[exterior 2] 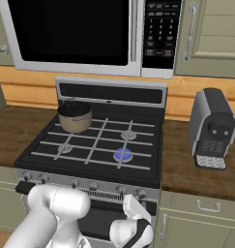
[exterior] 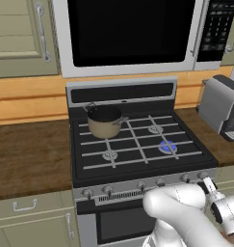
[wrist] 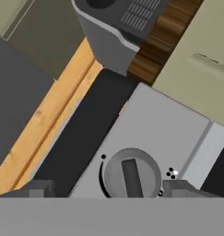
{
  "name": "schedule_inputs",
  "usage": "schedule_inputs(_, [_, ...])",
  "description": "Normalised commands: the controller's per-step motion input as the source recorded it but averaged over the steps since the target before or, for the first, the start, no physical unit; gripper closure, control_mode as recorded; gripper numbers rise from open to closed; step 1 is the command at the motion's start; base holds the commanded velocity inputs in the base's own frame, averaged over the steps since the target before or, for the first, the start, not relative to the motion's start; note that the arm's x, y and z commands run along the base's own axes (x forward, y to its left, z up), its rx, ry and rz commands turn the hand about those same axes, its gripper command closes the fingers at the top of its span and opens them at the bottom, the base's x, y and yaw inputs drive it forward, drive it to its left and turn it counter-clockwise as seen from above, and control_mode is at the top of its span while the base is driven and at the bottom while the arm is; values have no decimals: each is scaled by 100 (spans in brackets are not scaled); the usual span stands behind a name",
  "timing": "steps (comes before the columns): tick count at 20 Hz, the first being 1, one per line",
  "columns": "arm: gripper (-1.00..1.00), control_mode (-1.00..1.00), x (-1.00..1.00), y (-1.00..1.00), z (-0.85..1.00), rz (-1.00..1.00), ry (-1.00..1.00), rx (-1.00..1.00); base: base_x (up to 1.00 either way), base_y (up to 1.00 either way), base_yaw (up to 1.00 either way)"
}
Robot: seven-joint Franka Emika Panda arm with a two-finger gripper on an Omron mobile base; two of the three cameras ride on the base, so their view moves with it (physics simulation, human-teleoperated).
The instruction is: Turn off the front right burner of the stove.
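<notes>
While the front right burner (exterior: 167, 146) is glowing blue under the grates, the gripper (wrist: 104, 190) sits low at the stove's (exterior: 137, 144) silver front panel, right in front of a round knob (wrist: 131, 174). In the hand view that knob lies between the two fingertips (wrist: 36, 189), with a tip on each side, so the jaws are spread about as wide as the knob and don't look like they're pinching it; I can't tell for sure if they touch it. The knob's raised bar points roughly straight along the view, with a few little dots printed on the panel just beside it. Relative to the stove: a pot (exterior: 104, 121) sits on its back left burner, a microwave (exterior: 133, 34) hangs above it, and a grey coffee machine (exterior 2: 212, 128) stands on the wooden counter (exterior 2: 191, 164) to its right. The lit burner is the one nearest the right end of the knob row.
</notes>
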Motion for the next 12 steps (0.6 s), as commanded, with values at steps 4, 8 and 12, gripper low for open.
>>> schedule_inputs(4, [-100, -100, 0, -21, 41, 0, -34, 0, 0, 0, 0])
schedule_inputs(8, [-100, -100, 5, 0, 13, 0, -15, -3, 0, 0, 0])
schedule_inputs(12, [-100, -100, 11, 0, -29, 0, 17, -13, 0, 0, 0])
